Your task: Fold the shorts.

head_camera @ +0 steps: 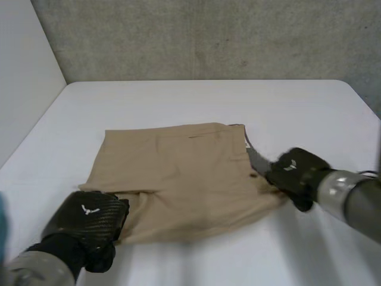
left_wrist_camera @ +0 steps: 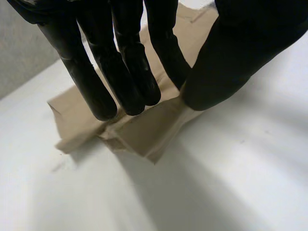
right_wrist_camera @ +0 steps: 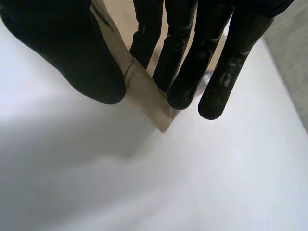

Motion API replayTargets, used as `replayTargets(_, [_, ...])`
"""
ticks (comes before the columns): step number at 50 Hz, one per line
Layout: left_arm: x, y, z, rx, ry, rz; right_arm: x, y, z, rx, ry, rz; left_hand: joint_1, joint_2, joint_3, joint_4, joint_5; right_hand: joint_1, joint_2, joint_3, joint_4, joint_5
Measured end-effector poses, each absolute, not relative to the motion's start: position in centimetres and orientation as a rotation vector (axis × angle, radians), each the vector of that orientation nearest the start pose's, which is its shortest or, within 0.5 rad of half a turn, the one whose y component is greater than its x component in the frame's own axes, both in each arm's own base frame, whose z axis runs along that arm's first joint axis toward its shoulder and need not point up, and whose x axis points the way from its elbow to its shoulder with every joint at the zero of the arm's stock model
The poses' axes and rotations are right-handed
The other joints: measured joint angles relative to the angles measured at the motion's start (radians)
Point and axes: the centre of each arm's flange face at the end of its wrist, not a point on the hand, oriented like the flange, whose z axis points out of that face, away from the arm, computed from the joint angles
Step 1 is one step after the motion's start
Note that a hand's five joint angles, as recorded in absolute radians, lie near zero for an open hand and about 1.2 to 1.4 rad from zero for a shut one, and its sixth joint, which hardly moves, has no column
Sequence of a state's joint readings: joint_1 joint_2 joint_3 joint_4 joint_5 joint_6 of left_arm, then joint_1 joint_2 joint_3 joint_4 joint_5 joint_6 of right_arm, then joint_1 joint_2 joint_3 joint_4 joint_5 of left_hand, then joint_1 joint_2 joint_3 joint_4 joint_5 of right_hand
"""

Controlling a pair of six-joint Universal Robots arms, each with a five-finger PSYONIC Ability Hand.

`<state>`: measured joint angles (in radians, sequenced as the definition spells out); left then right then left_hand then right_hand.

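Both hands are closed on cloth. The left hand [head_camera: 89, 220] is placed at the near left corner of the tan shorts [head_camera: 184, 173]. In its wrist view the straight fingers [left_wrist_camera: 120, 72] and the thumb [left_wrist_camera: 226, 62] are brought together on a raised fold of the shorts [left_wrist_camera: 144, 130], which is pinched between them and held a little off the table [left_wrist_camera: 216, 187].

The right hand [head_camera: 297, 170] is set at the right edge of the shorts. In its wrist view a strip of the cloth [right_wrist_camera: 147, 94] is nipped between the thumb [right_wrist_camera: 62, 48] and the fingers [right_wrist_camera: 183, 72]. A corner is left sticking out past the fingertips, above the table [right_wrist_camera: 144, 192].

The shorts are being folded, their near part lifted between both hands, over the nearer half of the white table [head_camera: 208, 98]. The tabletop is plain and matt, and its far right corner is rounded. Soft shadows are cast on it along the near edge of the cloth and under both hands.

Behind the table a rough grey concrete wall [head_camera: 208, 36] is seen. It is met at the left by a smooth pale wall [head_camera: 24, 59], so that a room corner is formed beyond the table's far left corner. The left arm [head_camera: 30, 268] is brought in from the near left and the right arm [head_camera: 351, 202] from the near right.
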<state>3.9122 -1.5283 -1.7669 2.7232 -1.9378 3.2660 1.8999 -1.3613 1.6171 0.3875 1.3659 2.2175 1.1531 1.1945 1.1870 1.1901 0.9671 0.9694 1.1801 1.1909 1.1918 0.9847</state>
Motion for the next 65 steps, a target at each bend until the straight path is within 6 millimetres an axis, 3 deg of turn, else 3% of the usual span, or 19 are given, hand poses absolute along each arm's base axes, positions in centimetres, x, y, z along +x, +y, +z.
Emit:
replayTargets(5, [-22.1, -7.0, 27.3, 1.084, 2.555, -1.562, 20.2, -19.7, 23.8, -1.872, 2.303, -1.358, 0.000, 0.001, 0.002, 0.003, 0.000, 0.000, 0.000, 0.000, 0.000, 0.000])
replayTargets(11, [-21.0, -4.8, 29.8, 1.181, 2.605, -1.568, 18.3, -17.4, 27.5, -1.843, 2.270, -1.443, 0.000, 0.002, 0.003, 0.004, 0.000, 0.000, 0.000, 0.000, 0.000, 0.000])
replayTargets(20, [-20.8, -4.4, 30.1, 1.202, 2.626, -1.626, 17.7, -17.2, 28.4, -1.768, 2.175, -1.500, 0.000, 0.002, 0.004, 0.004, 0.016, 0.000, 0.000, 0.000, 0.000, 0.000])
replayTargets(24, [-22.1, -6.4, 28.6, 1.174, 2.619, -1.630, 17.9, -18.8, 27.0, -1.725, 2.174, -1.452, 0.000, 0.003, 0.005, 0.004, 0.016, 0.000, 0.000, 0.000, 0.000, 0.004])
replayTargets(32, [-26.2, -14.7, 24.1, 1.102, 2.526, -1.661, 19.2, -23.5, 22.7, -1.626, 2.272, -1.416, 0.000, 0.003, 0.005, 0.004, 0.016, 0.000, 0.000, 0.000, 0.000, 0.005])
replayTargets(33, [-27.1, -16.8, 23.3, 1.098, 2.486, -1.675, 19.6, -24.5, 22.0, -1.610, 2.290, -1.442, 0.000, 0.003, 0.005, 0.004, 0.016, 0.000, 0.000, 0.000, 0.000, 0.005])
replayTargets(35, [-27.6, -18.1, 22.9, 1.098, 2.460, -1.687, 20.0, -25.1, 21.7, -1.600, 2.300, -1.465, 0.000, 0.003, 0.005, 0.004, 0.016, 0.000, 0.000, 0.000, 0.000, 0.005])
replayTargets(36, [-28.7, -20.7, 22.0, 1.099, 2.407, -1.707, 20.7, -26.4, 21.1, -1.575, 2.317, -1.522, 0.000, 0.003, 0.005, 0.004, 0.016, 0.000, 0.000, 0.000, 0.000, 0.005])
replayTargets(39, [-29.9, -23.8, 21.0, 1.095, 2.346, -1.736, 21.2, -27.5, 20.7, -1.552, 2.324, -1.572, 0.000, 0.004, 0.005, 0.004, 0.016, 0.000, 0.000, 0.000, 0.000, 0.005])
replayTargets(41, [-30.8, -26.5, 20.1, 1.082, 2.294, -1.764, 22.3, -29.6, 20.1, -1.502, 2.322, -1.679, 0.000, 0.004, 0.006, 0.004, 0.016, 0.000, 0.000, 0.000, 0.000, 0.005])
replayTargets(47, [-32.5, -32.1, 17.8, 1.054, 2.173, -1.846, 24.6, -32.9, 18.6, -1.445, 2.259, -1.884, 0.000, 0.004, 0.006, 0.004, 0.016, 0.000, 0.000, 0.000, 0.000, 0.006])
replayTargets(54, [-34.2, -35.8, 15.0, 1.064, 2.013, -1.932, 26.8, -36.6, 15.4, -1.423, 2.216, -2.083, -0.008, -0.010, -0.003, -0.004, 0.010, -0.077, -0.117, -0.123, -0.124, -0.099])
replayTargets(57, [-34.5, -36.2, 14.5, 1.065, 1.972, -1.956, 27.2, -37.1, 14.6, -1.428, 2.210, -2.115, -0.173, -0.200, -0.195, -0.198, -0.154, -0.161, -0.234, -0.219, -0.219, -0.185])
replayTargets(58, [-34.8, -36.4, 14.2, 1.067, 1.941, -1.975, 27.4, -37.2, 14.4, -1.430, 2.209, -2.122, -0.266, -0.284, -0.277, -0.261, -0.216, -0.371, -0.441, -0.442, -0.441, -0.391])
replayTargets(59, [-35.0, -36.5, 14.0, 1.067, 1.919, -1.990, 27.9, -37.6, 13.7, -1.440, 2.206, -2.150, -0.534, -0.533, -0.518, -0.527, -0.479, -0.551, -0.697, -0.695, -0.695, -0.658])
replayTargets(62, [-35.1, -36.4, 13.9, 1.068, 1.906, -2.000, 28.0, -37.6, 13.7, -1.433, 2.209, -2.162, -0.558, -0.573, -0.563, -0.572, -0.529, -0.572, -0.732, -0.741, -0.743, -0.707])
replayTargets(63, [-35.5, -35.8, 14.6, 1.069, 1.883, -2.032, 28.0, -37.6, 13.9, -1.423, 2.210, -2.169, -0.656, -0.664, -0.654, -0.665, -0.624, -0.703, -0.880, -0.889, -0.896, -0.847])
replayTargets(64, [-35.6, -35.6, 14.9, 1.069, 1.877, -2.041, 28.0, -37.4, 15.6, -1.344, 2.213, -2.218, -0.901, -0.895, -0.884, -0.899, -0.844, -0.727, -0.901, -0.918, -0.923, -0.873])
replayTargets(65, [-35.8, -35.0, 15.5, 1.071, 1.865, -2.062, 27.9, -37.1, 16.6, -1.291, 2.214, -2.237, -0.961, -0.970, -0.961, -0.973, -0.914, -0.761, -0.950, -0.968, -0.955, -0.906])
